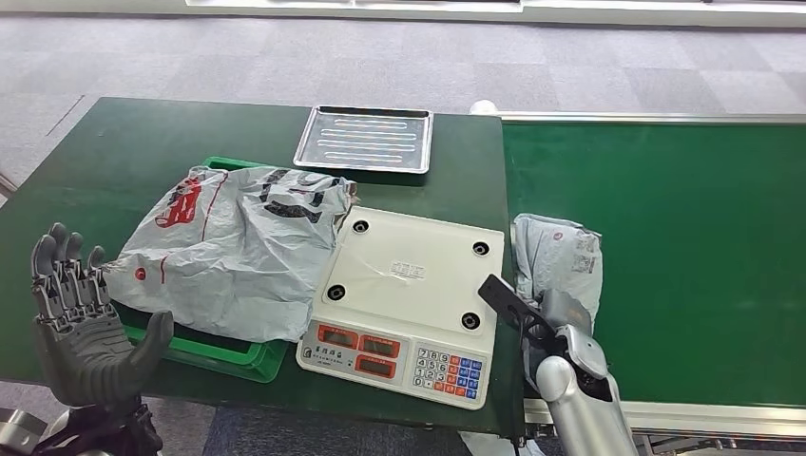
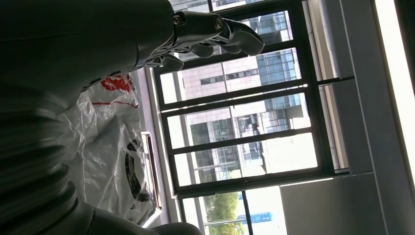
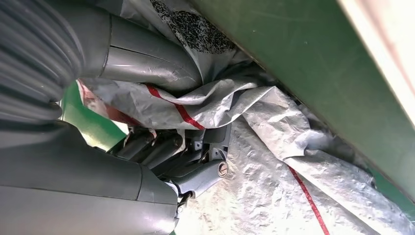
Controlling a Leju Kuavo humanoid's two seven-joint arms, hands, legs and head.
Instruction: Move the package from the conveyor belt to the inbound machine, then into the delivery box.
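Right hand (image 1: 546, 318) grips package (image 1: 559, 258); large bag (image 1: 238, 247) fills green crate (image 1: 233, 354).

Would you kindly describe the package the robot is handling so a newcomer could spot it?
Find the green conveyor belt right of the white scale. At its near left edge lies a small crumpled grey package, gripped by the right hand. The larger grey bag covers the green bin.

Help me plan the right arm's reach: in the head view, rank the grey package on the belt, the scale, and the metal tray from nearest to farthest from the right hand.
1. Grey package, on the belt, under the right hand.
2. Scale, just to its left.
3. Metal tray, at the table's far edge.
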